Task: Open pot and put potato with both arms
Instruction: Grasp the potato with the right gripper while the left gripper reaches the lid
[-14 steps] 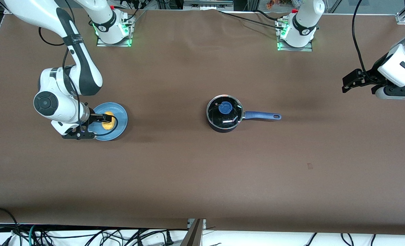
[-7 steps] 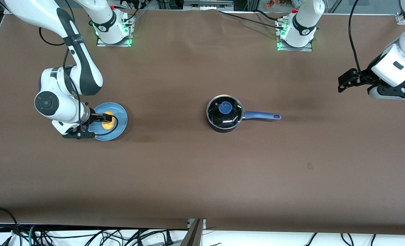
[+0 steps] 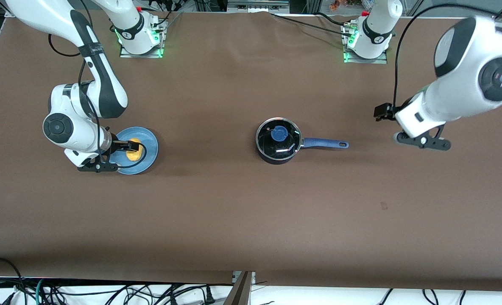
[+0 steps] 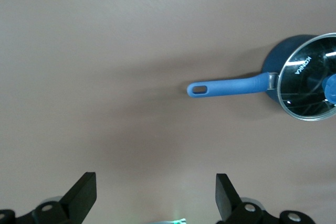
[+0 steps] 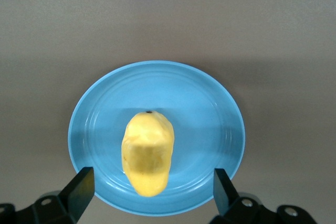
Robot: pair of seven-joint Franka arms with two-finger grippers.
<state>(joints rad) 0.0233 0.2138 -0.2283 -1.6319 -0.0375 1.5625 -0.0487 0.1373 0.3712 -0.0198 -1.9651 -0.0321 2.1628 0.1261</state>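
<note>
Swinging in from the table's edge since a second ago, the left gripper (image 3: 380,112) now hangs, fingers spread wide, over bare table near the handle of the pot (image 3: 277,146), whose lid (image 3: 277,135) is on. Unmoved, the right gripper (image 3: 128,147) hovers with fingers parted above the potato (image 3: 133,150) on the plate (image 3: 149,148).

The front view looks down from high across the table, facing both bases — the pot (image 3: 277,141) mid-table. The left wrist view looks down on the pot (image 4: 304,77) too; the right wrist view sits close above the plate (image 5: 220,108), well apart from the pot.
</note>
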